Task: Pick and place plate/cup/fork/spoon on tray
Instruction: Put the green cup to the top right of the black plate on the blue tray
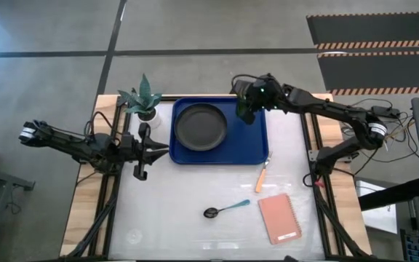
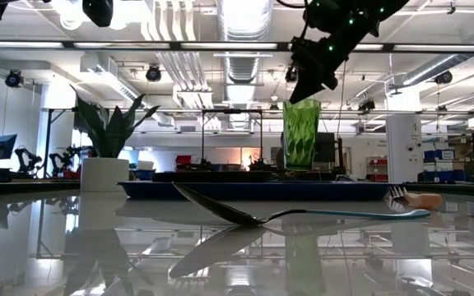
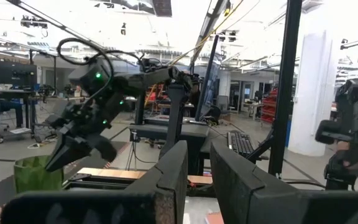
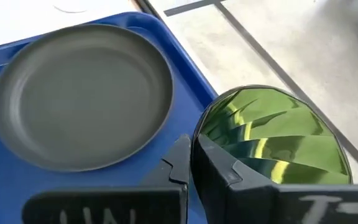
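Over the blue tray's [image 1: 256, 149] far right corner, the right gripper [image 1: 246, 109] hung just above the green cup [image 4: 271, 142] (jaws pinched shut on its rim). Beside it sat the plate [image 1: 201, 125]. Left jaws were open.

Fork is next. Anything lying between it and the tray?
Nothing visible. The fork lies on bare table just off the tray corner nearest the pink notebook. The spoon and notebook lie farther out, and tray space beside the plate is open.
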Robot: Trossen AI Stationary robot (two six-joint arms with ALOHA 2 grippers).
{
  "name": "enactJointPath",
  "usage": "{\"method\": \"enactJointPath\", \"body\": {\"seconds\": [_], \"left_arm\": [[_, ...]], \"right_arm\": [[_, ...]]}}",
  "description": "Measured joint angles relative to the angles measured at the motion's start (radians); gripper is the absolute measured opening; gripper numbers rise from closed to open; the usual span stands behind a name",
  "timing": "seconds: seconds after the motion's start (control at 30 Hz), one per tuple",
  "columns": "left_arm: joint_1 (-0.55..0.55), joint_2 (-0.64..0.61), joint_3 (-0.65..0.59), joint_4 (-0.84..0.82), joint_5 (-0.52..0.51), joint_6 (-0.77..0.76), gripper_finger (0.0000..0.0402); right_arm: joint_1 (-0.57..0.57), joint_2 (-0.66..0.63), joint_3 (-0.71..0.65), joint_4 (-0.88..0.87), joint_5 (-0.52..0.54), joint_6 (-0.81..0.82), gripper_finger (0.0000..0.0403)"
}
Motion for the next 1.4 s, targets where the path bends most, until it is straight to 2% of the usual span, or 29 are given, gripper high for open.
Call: {"method": "enactJointPath", "body": {"seconds": [0.47,1.27,1.4], "left_arm": [[0.000,-0.002,0.000,0.002,-0.003,0.001,0.0054],[0.000,-0.002,0.000,0.000,-0.003,0.001,0.0054],[0.000,-0.002,0.000,0.000,-0.004,0.001,0.0054]], "right_arm": [[-0.026,0.111,0.010,0.043,0.006,-0.063,0.0008],[-0.050,0.117,-0.064,0.150,0.014,-0.059,0.0009],[-0.050,0.117,-0.067,0.150,0.033,-0.059,0.0019]]}}
